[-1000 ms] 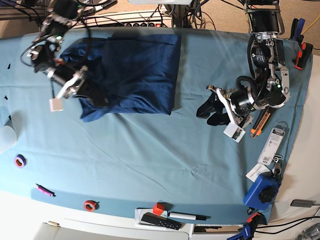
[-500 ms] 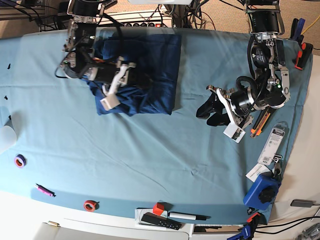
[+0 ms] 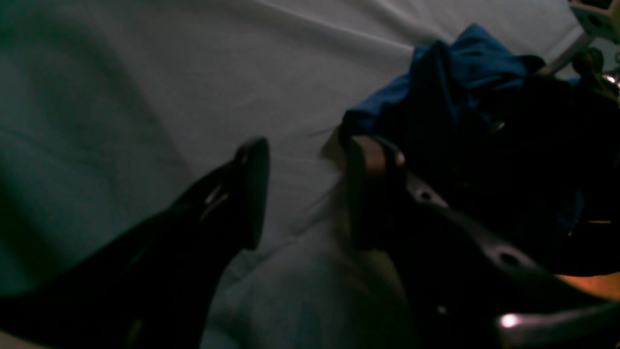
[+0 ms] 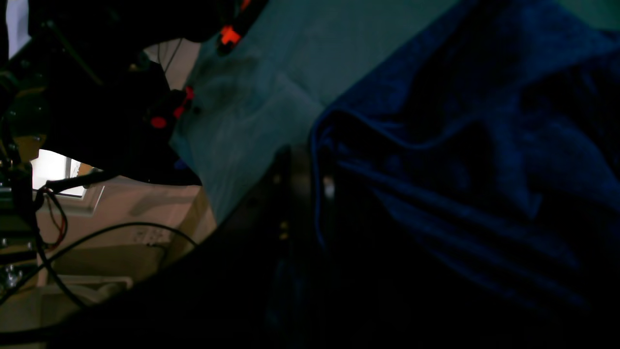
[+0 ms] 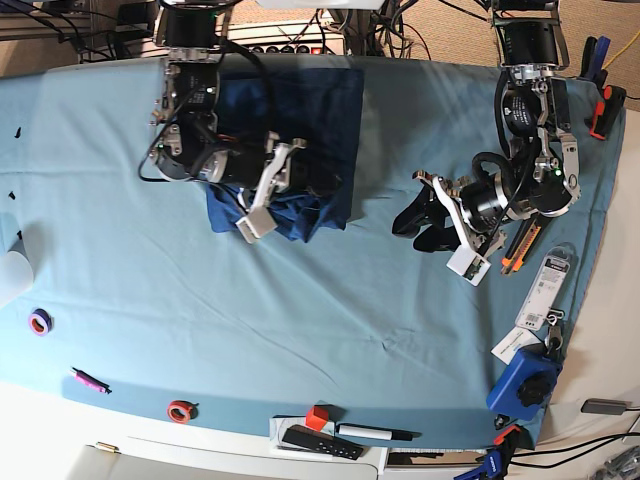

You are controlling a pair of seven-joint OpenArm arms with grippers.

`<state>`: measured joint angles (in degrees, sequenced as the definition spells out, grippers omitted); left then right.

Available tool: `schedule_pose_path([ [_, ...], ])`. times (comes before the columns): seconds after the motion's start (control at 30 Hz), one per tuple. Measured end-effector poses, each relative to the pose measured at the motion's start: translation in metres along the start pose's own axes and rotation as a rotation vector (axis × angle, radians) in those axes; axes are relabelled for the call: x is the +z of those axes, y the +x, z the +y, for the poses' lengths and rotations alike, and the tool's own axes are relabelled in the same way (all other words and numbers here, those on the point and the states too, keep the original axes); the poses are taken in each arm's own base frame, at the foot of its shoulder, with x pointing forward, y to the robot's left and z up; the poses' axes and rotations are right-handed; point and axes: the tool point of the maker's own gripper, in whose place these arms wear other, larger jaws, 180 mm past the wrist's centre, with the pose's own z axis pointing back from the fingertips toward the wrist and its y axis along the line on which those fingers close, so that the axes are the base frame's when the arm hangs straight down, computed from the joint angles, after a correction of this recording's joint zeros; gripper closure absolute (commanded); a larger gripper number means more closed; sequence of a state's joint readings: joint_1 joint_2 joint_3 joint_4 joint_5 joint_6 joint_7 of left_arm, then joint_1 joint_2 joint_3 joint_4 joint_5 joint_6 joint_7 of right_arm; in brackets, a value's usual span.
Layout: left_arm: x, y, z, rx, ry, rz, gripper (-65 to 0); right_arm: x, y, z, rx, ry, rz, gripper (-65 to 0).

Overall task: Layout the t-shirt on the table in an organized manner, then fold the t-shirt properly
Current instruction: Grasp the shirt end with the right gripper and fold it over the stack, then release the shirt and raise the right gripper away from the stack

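- I see the t-shirt [image 5: 318, 140] near the far edge of the bench [image 5: 300, 300], a bit toward my right arm's side.
- It is already a small dark blue block, not spread flat. I think most of the folding is done.
- My right pincer [image 5: 300, 190] is over the near part of the shirt. Its jaws are together, and in the right wrist view a blue edge of the t-shirt [image 4: 436, 145] runs right along them. I think they are clamped on that fold.
- The near edge of the shirt looks lumpy and bunched, not neat.
- My left pincer [image 5: 425, 215] hangs over bare teal cloth, well apart from the shirt. Its jaws are apart and hold nothing.
- In the left wrist view I see the left pincer [image 3: 302, 194] with only the cloth between the jaws.
- What is left, I think: lay the fold down, let go, and smooth the messy edge so the block looks square.
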<state>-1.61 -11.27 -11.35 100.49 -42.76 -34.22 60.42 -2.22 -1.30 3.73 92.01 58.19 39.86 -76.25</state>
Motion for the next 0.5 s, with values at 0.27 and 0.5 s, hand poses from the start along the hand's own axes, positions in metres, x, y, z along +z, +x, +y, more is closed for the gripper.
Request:
schedule_pose_path([
  [0.27,0.000,0.000,0.000,0.000,0.000,0.000,-25.7,-0.003,-0.002,0.000,0.002,-0.010,0.011,-16.3],
  [0.5,0.000,0.000,0.000,0.000,0.000,0.001,-25.7,-0.001,0.021,0.025,-0.044,0.135,-0.114,-33.1],
])
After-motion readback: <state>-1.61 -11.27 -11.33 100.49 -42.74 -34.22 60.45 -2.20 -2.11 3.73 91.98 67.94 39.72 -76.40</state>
